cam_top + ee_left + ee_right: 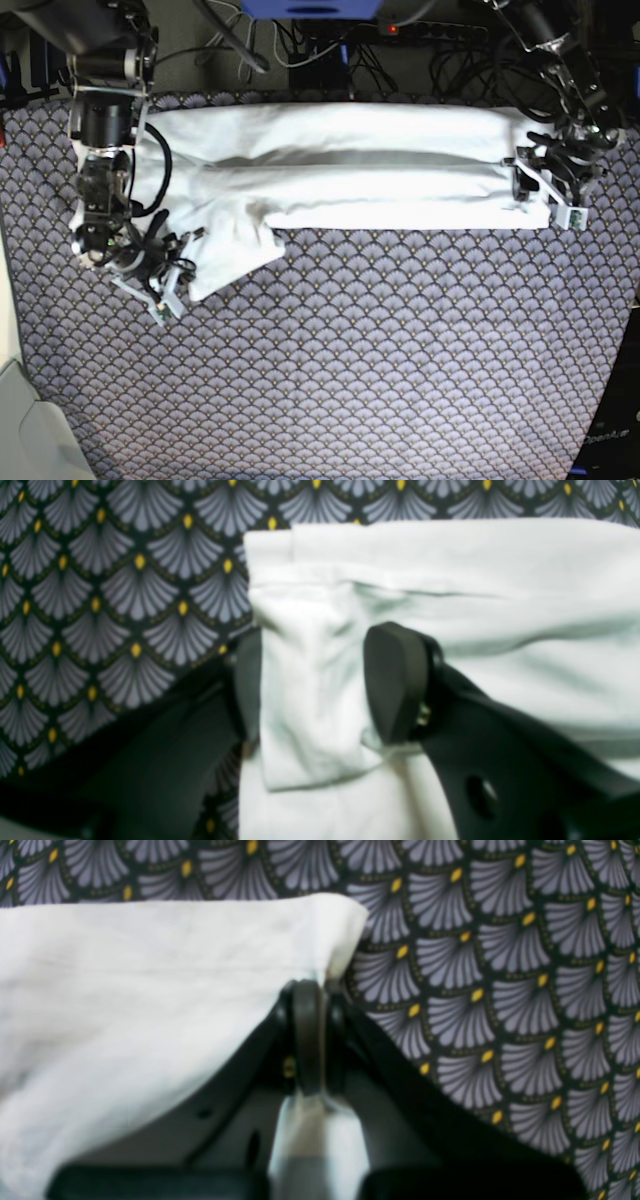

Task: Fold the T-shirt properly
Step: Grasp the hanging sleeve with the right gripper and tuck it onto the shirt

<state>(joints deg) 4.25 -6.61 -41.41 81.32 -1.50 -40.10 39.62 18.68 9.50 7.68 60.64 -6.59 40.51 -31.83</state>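
Right gripper [311,990], seen from its wrist camera: the two black jaws are pressed together on a pinched corner of the T-shirt [150,990], with cloth bunched just above the fingertips and draped away to the gripper's left side of that view. In the base view this gripper [172,262] sits at the lower left end of the garment, touching its edge.

Left gripper [320,680], wrist view: the two dark pads [395,680] stand apart, one on each side of a raised fold of white cloth that fills the gap between them; whether they squeeze the fold cannot be told. In the base view this gripper [535,180] is at the garment's right end.

The T-shirt [330,180] is plain white, soft and creased, folded lengthwise into a long band with a shadowed seam running along its middle; one flap hangs down toward the right gripper.

Count: one garment, two grippers, one patterned table cover [380,350] of grey fan shapes with yellow dots on a dark ground. The garment spans the space between the two grippers.
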